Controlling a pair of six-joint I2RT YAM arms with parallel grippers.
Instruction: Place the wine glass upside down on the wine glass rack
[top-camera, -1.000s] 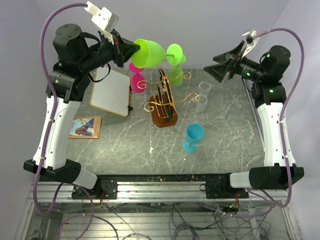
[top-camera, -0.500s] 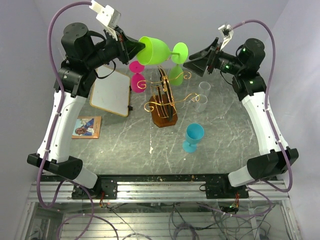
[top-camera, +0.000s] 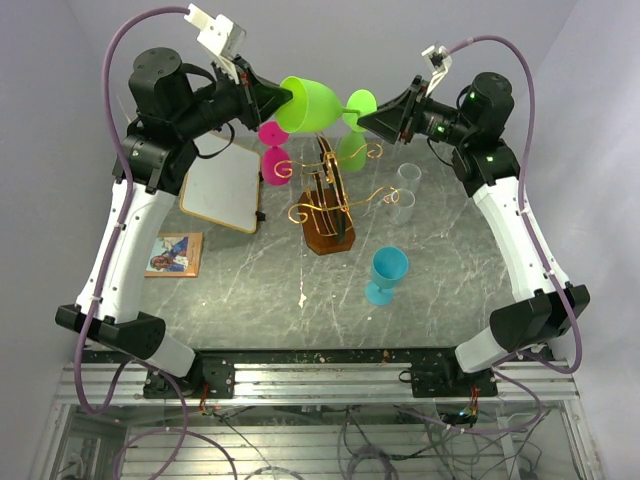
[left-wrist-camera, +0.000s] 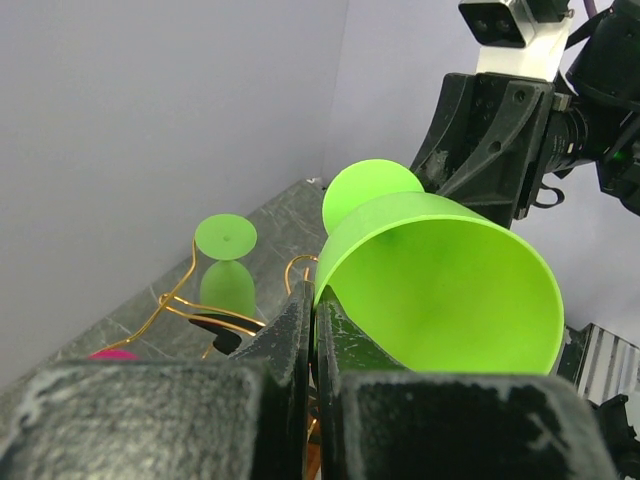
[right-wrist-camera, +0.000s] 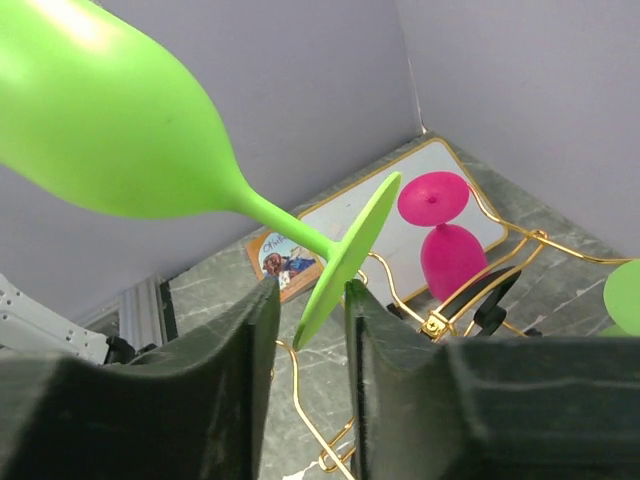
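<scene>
- The left claw (top-camera: 278, 97) is pinching the rim of the green glass (top-camera: 310, 103), with one finger inside the bowl and one outside.
- The glass is lying on its side in the air above the far part of the rack (top-camera: 325, 200). Its mouth is facing left and its foot (right-wrist-camera: 345, 255) is pointing right.
- The rack is standing mid-bench, with a pink glass (top-camera: 272, 150) and a second green one (top-camera: 350, 150) already hanging on it.
- The right claw (top-camera: 365, 117) is straddling the foot with its jaws set narrow. The wrist view is showing a gap beside the disc, so I judge it is not clamping yet.
- This looks like a hand-over from rim grip to foot grip, ahead of the hanging.
- Risk: the foot is sitting tilted between the jaws. A squeeze on a slanted thin disc could make it skid out or twist the glass against the left claw's hold.
- Risk: if the left claw lets go before the right one is gripping firmly, the glass is likely to drop onto the rack and the hung glasses below.
- Risk: the bowl is heavy and far from the foot, so a weak pinch could let the glass swing down.
- Risk: the rack is tall on a small base. A bump from the bowl or an arm could tip it or shake the pink glass loose onto the bench (top-camera: 250, 290).
</scene>
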